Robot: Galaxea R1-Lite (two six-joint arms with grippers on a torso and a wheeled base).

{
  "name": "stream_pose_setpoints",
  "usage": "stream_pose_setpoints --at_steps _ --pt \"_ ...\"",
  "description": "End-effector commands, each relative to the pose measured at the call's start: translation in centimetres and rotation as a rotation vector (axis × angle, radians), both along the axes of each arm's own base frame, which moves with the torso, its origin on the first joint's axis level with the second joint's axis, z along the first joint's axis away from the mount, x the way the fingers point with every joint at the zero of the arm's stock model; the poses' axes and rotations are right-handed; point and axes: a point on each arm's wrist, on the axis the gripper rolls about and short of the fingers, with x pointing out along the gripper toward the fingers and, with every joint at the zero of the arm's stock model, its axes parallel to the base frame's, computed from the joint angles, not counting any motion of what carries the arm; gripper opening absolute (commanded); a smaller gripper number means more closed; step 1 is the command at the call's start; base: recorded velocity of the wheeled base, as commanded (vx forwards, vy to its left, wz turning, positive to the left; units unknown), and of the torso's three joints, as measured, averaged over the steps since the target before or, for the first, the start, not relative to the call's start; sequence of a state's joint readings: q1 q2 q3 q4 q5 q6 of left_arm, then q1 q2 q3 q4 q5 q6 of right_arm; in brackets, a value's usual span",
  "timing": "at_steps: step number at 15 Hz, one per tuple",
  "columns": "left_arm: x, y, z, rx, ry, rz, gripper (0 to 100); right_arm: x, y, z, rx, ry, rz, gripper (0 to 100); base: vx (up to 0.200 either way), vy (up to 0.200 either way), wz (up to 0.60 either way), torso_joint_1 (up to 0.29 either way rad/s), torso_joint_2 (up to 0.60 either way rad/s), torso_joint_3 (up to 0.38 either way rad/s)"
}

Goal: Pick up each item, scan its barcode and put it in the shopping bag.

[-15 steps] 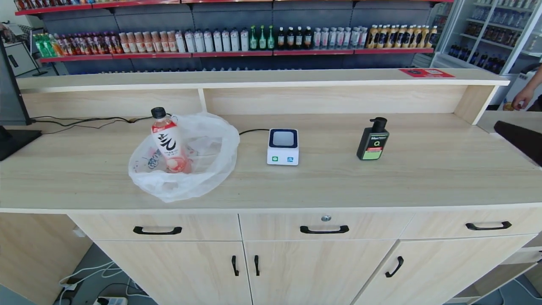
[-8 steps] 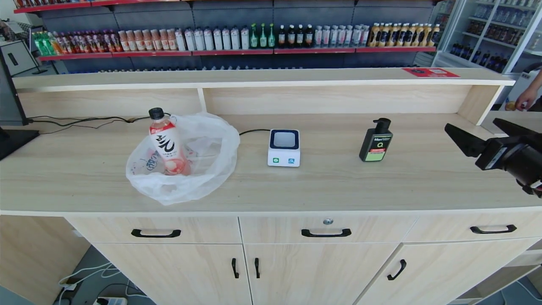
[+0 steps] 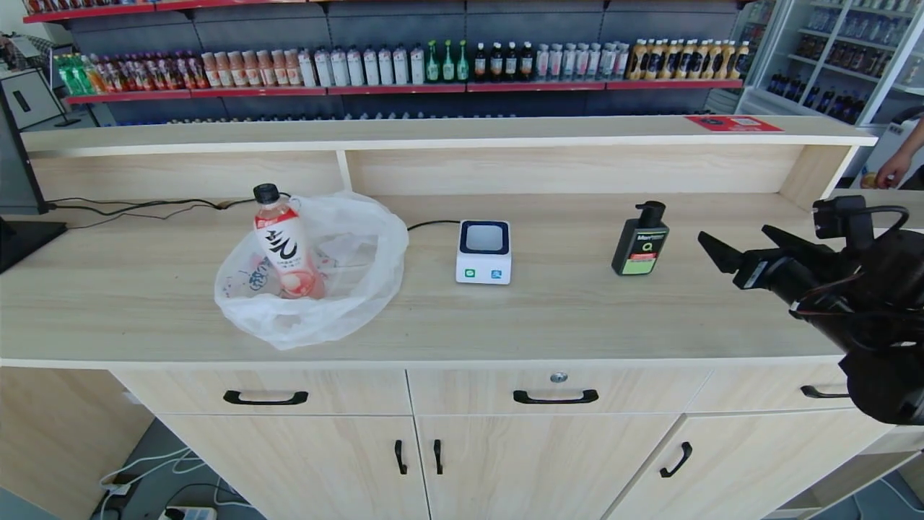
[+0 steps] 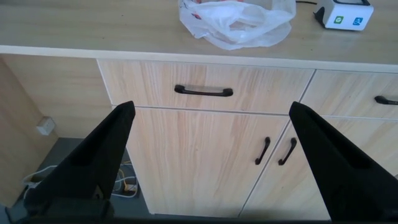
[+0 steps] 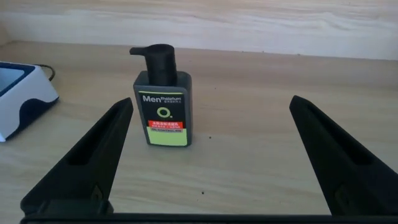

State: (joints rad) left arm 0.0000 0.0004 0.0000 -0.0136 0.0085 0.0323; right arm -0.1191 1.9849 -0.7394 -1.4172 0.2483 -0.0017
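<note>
well, the white scanner [image 3: 483, 250] sits about mid-counter with its dark window facing up, and everything else is easiest placed from it. to the robot's right of the scanner, well apart from it, the dark pump bottle [image 3: 640, 239] stands upright on the counter [image 3: 577, 318], its green label toward the robot. farther right again the right gripper [image 3: 733, 235] hovers above the counter. its fingers are spread wide with nothing between them, pointed toward the pump bottle and not touching it. to the left of the scanner, near it, the thin white shopping bag [image 3: 364, 285] lies slumped open. a drink bottle [image 3: 283, 242] with a black cap stands tilted a little inside it. a black cable [image 3: 432, 223] runs from behind the scanner off toward the bag.

the right wrist view brings the pump bottle [image 5: 165, 106] up close, framed in the gap between the two fingers, with a corner of the scanner [image 5: 22, 99] off to one side of it. the left wrist view adds the left gripper [image 4: 211, 107], its fingers also wide apart and empty. it is held low in front of the cabinet doors [image 4: 205, 168], below counter level, on the bag's side of the scanner. past it there is a black drawer handle [image 4: 203, 91], with the bag's edge up on the counter above.
</note>
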Motion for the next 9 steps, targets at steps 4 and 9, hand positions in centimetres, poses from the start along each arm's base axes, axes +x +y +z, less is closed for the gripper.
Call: stream_pose_setpoints --at_steps 4,9 --pt "0.0 0.0 0.0 0.011 -0.002 0.001 100 6.5 1.3 -3.8 0.026 0.037 0.06 100 0.0 0.0 0.0 0.0 0.0 0.0" --pt "0.0 0.0 0.0 0.018 0.0 0.001 100 8.8 1.1 -6.4 0.027 0.057 0.05 100 0.0 0.0 0.0 0.0 0.0 0.0"
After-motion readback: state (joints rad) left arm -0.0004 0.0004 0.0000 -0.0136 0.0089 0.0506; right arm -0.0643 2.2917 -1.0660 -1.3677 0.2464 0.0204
